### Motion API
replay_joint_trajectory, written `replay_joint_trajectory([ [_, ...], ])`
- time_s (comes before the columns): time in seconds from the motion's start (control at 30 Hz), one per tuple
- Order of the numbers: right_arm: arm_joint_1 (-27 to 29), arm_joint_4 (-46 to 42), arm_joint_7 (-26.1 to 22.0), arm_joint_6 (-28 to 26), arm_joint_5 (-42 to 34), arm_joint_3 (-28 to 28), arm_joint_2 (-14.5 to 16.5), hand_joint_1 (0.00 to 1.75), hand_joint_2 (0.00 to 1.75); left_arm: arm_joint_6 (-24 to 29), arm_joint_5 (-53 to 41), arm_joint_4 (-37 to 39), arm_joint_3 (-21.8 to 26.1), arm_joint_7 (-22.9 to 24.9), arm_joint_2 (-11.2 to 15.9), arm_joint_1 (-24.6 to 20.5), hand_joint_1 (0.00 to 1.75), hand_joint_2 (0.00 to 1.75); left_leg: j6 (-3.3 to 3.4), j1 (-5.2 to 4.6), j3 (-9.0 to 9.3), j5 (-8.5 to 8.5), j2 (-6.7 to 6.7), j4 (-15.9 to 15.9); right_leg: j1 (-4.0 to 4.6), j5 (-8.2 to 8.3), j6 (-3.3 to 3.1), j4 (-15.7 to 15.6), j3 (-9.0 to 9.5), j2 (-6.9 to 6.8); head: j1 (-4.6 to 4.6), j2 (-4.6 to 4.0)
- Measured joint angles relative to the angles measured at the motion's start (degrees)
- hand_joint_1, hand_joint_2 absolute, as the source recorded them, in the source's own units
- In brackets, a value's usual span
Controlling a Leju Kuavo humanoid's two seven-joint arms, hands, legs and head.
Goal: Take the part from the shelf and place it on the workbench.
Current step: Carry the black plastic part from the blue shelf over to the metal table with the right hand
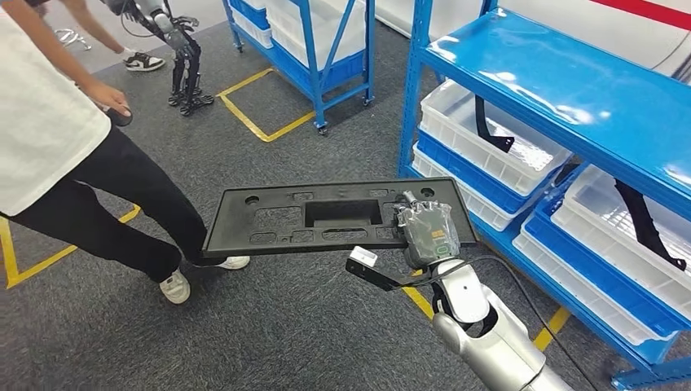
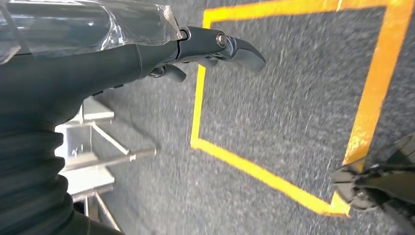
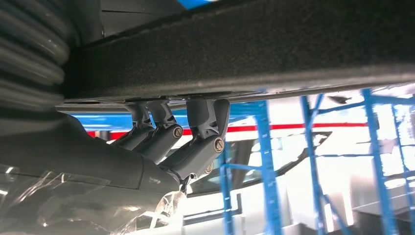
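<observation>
One robot hand is doing all the carrying: the right robot hand (image 1: 425, 230) grips the long black part (image 1: 326, 217) at its near end, fingers on top and thumb underneath, as the right wrist view shows. The part is off the shelf and out in the air, stretching flat and level away from that hand toward the robot's left, over grey carpet. The blue shelf (image 1: 570, 90) with its white bins (image 1: 481, 138) stands just beside the hand on its right.

It looks a stiff moulded plastic panel, thin and fairly light, with no visible sag though held by one end. That long overhang will lever against the fingers, so I'd judge a hold nearer the middle cut-out steadier, and any quick swing risky.

The left robot hand (image 2: 215, 46) hangs low over yellow floor tape (image 2: 274, 176), holding nothing; its fingers look loosely extended, though the view is blurred. A person (image 1: 73, 155) stands beyond the part's far end. No workbench in sight yet.
</observation>
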Motion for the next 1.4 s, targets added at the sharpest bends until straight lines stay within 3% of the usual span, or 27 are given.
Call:
replay_joint_trajectory([
  [0.07, -0.1, 0.0, 0.1, 0.0, 0.0, 0.0, 0.0, 1.75, 1.75, 0.0, -0.1, 0.0, 0.2, 0.1, 0.1, -0.2, 0.00, 1.75, 0.68, -0.84, 4.40, 4.14, 1.97, -8.9, 0.18, -0.54, 0.26, 0.0, 0.52, -1.08, -0.01, 0.01],
  [0.1, -0.2, 0.0, 0.2, 0.0, 0.1, 0.0, 0.0, 1.75, 1.75, 0.0, -0.2, 0.0, 0.2, 0.1, 0.1, -0.3, 0.00, 1.75, 1.01, -1.28, 6.22, 5.31, 3.06, -12.5, 0.36, -0.78, 0.46, 0.0, 0.67, -1.57, -0.01, 0.01],
  [0.17, -0.1, 0.0, 0.3, 0.1, 0.1, 0.0, 0.0, 1.75, 1.75, 0.1, -0.6, 0.0, 0.3, 0.1, 0.3, -0.7, 0.00, 1.75, 1.51, -1.93, 7.56, 5.59, 3.89, -15.3, 0.75, -1.03, 0.78, 0.0, 0.72, -2.53, 0.00, 0.01],
  [0.23, 0.0, 0.0, 0.4, 0.1, 0.1, 0.0, -0.1, 1.75, 1.75, 0.2, -1.0, 0.0, 0.4, -0.1, 0.4, -0.9, 0.00, 1.75, 1.96, -1.85, 7.59, 5.43, 2.64, -15.7, 0.67, -1.48, 1.06, 0.2, 0.80, -3.31, 0.01, 0.01],
  [0.3, 0.2, 0.0, 0.3, -0.1, 0.1, 0.0, -0.2, 1.75, 1.75, 0.2, -1.2, 0.0, 0.6, -0.6, 0.5, -1.1, 0.00, 1.75, 2.42, -1.64, 7.87, 5.45, 1.51, -16.0, 0.39, -3.60, 1.26, 3.2, -0.34, -1.42, -0.01, 0.01],
  [0.37, 0.6, 0.0, 0.2, -0.5, 0.0, 0.0, -0.6, 1.75, 1.75, 0.2, -1.4, 0.0, 1.0, -1.0, 0.6, -1.6, 0.00, 1.75, 2.80, -1.50, 8.06, 5.46, 0.30, -16.1, 0.38, -7.17, 1.22, 11.3, -4.43, 1.48, -0.02, 0.01],
  [0.4, 0.8, 0.1, 0.0, -0.6, 0.0, 0.0, -0.7, 1.75, 1.75, 0.1, -1.6, 0.0, 1.1, -0.9, 0.6, -1.8, 0.00, 1.75, 2.92, -1.48, 8.13, 5.47, -0.38, -16.1, 0.47, -8.46, 1.21, 15.6, -6.87, 2.10, -0.01, 0.01],
  [0.43, 1.1, 0.1, -0.1, -0.7, 0.0, 0.0, -0.9, 1.75, 1.75, 0.0, -1.8, 0.0, 1.2, -0.7, 0.6, -1.9, 0.00, 1.75, 2.97, -1.48, 8.23, 5.45, -1.10, -16.1, 0.56, -8.83, 1.22, 18.5, -8.73, 2.39, -0.01, 0.01],
  [0.47, 1.3, 0.1, -0.2, -0.7, 0.0, 0.0, -0.9, 1.75, 1.75, -0.2, -1.9, 0.0, 1.2, -0.4, 0.5, -1.9, 0.00, 1.75, 2.99, -1.47, 8.36, 5.42, -1.82, -16.1, 0.60, -7.99, 1.19, 18.9, -9.47, 2.52, -0.01, 0.01],
  [0.53, 1.4, 0.2, -0.3, -0.7, 0.0, 0.0, -0.9, 1.75, 1.75, -0.4, -2.2, 0.0, 1.3, 0.3, 0.5, -1.9, 0.00, 1.75, 2.98, -1.41, 8.75, 5.31, -3.27, -16.1, 0.61, -3.50, 0.89, 13.0, -7.54, 3.18, -0.01, 0.01],
  [0.6, 1.2, 0.2, -0.4, -0.6, 0.0, 0.0, -0.9, 1.75, 1.75, -0.5, -2.3, 0.0, 1.3, 0.6, 0.4, -1.9, 0.00, 1.75, 2.77, -1.39, 8.93, 5.12, -4.68, -16.0, 0.37, 0.77, 0.53, 4.7, -4.05, 5.79, -0.01, 0.01],
  [0.67, 1.1, 0.1, -0.3, -0.4, 0.1, 0.0, -1.0, 1.75, 1.75, -0.5, -2.4, 0.0, 1.3, 0.7, 0.3, -1.9, 0.00, 1.75, 2.38, -1.29, 8.69, 5.03, -5.92, -15.9, 0.24, 1.71, 0.46, 0.9, -2.31, 7.36, -0.01, 0.01],
  [0.73, 1.0, 0.1, -0.3, -0.2, 0.2, 0.0, -0.9, 1.75, 1.75, -0.4, -2.5, 0.0, 1.4, 0.7, 0.4, -1.6, 0.00, 1.75, 1.78, -1.11, 8.45, 5.00, -6.86, -15.9, 0.24, 1.42, 0.28, 0.2, -1.86, 6.22, -0.02, 0.01],
  [0.8, 0.8, 0.1, -0.2, -0.2, 0.3, 0.0, -0.9, 1.75, 1.75, -0.4, -2.6, 0.0, 1.5, 0.6, 0.3, -1.3, 0.00, 1.75, 1.04, -1.16, 7.53, 3.53, -4.84, -13.6, 0.10, 1.47, -0.17, -0.2, -1.34, 4.98, -0.08, 0.00],
  [0.87, 0.7, 0.1, -0.1, -0.2, 0.3, 0.0, -0.8, 1.75, 1.75, -0.4, -2.7, 0.0, 1.5, 0.5, 0.3, -1.3, 0.00, 1.75, 0.42, -1.07, 4.59, 0.04, -1.54, -6.7, 0.17, 1.38, -0.62, -0.4, -0.96, 3.71, -0.14, -0.01],
  [0.93, 0.6, 0.1, -0.1, -0.1, 0.4, 0.0, -0.8, 1.75, 1.75, -0.3, -2.8, 0.0, 1.5, 0.5, 0.2, -1.5, 0.00, 1.75, -0.06, -0.64, 0.68, -3.36, -0.44, 1.6, 0.29, 1.22, -0.93, -0.4, -0.83, 2.30, -0.14, 0.00],
  [0.97, 0.6, 0.1, -0.2, 0.0, 0.4, 0.0, -0.8, 1.75, 1.75, -0.3, -2.9, 0.0, 1.5, 0.5, 0.1, -1.5, 0.00, 1.75, -0.25, -0.43, -0.48, -4.02, -0.27, 3.9, 0.32, 1.12, -0.98, -0.4, -0.77, 1.56, -0.14, 0.00],
  [1.0, 0.6, 0.1, -0.2, 0.1, 0.5, 0.0, -0.7, 1.75, 1.75, -0.3, -2.9, 0.0, 1.5, 0.5, 0.0, -1.5, 0.00, 1.75, -0.35, -0.28, -0.19, -3.32, -0.16, 3.2, 0.34, 1.02, -0.94, -0.4, -0.69, 0.95, -0.14, 0.00],
  [1.03, 0.6, 0.1, -0.3, 0.2, 0.5, 0.0, -0.7, 1.75, 1.75, -0.3, -3.0, 0.0, 1.5, 0.5, 0.0, -1.5, 0.00, 1.75, -0.38, -0.21, 1.30, -1.65, 0.09, 0.2, 0.35, 0.86, -0.86, -0.4, -0.53, 0.35, -0.14, 0.00],
  [1.1, 0.4, 0.1, -0.4, 0.2, 0.6, 0.0, -0.5, 1.75, 1.75, -0.2, -3.0, 0.0, 1.6, 0.4, -0.1, -1.7, 0.00, 1.75, -0.17, -0.57, 6.23, 2.56, 1.95, -9.3, 0.49, 0.40, -0.49, -0.3, -0.11, -0.78, -0.15, 0.00],
  [1.13, 0.3, 0.1, -0.4, 0.2, 0.6, 0.0, -0.4, 1.75, 1.75, -0.2, -3.0, 0.0, 1.6, 0.4, -0.1, -1.9, 0.00, 1.75, 0.10, -0.96, 8.13, 3.79, 3.00, -13.0, 0.61, 0.19, -0.27, -0.3, -0.01, -1.31, -0.15, 0.00],
  [1.2, 0.2, 0.1, -0.5, 0.2, 0.7, 0.0, -0.4, 1.75, 1.75, -0.2, -3.1, 0.0, 1.6, 0.3, -0.1, -2.3, 0.00, 1.75, 0.62, -1.72, 9.45, 4.26, 3.91, -15.9, 0.86, -0.12, 0.18, -0.1, 0.01, -2.44, -0.15, 0.00],
  [1.23, 0.2, 0.1, -0.5, 0.2, 0.7, 0.0, -0.4, 1.75, 1.75, -0.3, -3.1, 0.0, 1.6, 0.3, -0.1, -2.3, 0.00, 1.75, 0.97, -1.81, 9.38, 4.23, 3.33, -16.1, 0.84, -0.25, 0.41, -0.1, 0.03, -3.09, -0.14, 0.00],
  [1.27, 0.2, 0.1, -0.5, 0.2, 0.7, 0.0, -0.4, 1.75, 1.75, -0.3, -3.2, 0.0, 1.6, 0.3, -0.1, -2.3, 0.00, 1.75, 1.26, -1.74, 9.40, 4.30, 2.70, -16.2, 0.69, -0.64, 0.65, 0.2, 0.01, -3.04, -0.14, 0.01],
  [1.33, 0.2, 0.1, -0.5, 0.3, 0.8, 0.0, -0.3, 1.75, 1.75, -0.4, -3.4, 0.0, 1.6, 0.5, -0.2, -2.3, 0.00, 1.75, 1.99, -1.40, 9.65, 4.45, 1.50, -16.5, 0.39, -2.71, 1.01, 3.4, -1.35, -0.82, -0.14, 0.01],
  [1.4, 0.3, 0.1, -0.5, 0.4, 0.9, 0.0, -0.3, 1.75, 1.75, -0.4, -3.7, 0.0, 1.6, 0.6, -0.2, -2.5, 0.00, 1.75, 2.49, -1.13, 9.83, 4.51, 0.34, -16.6, 0.28, -6.30, 1.21, 11.7, -5.46, 1.96, -0.14, 0.01],
])
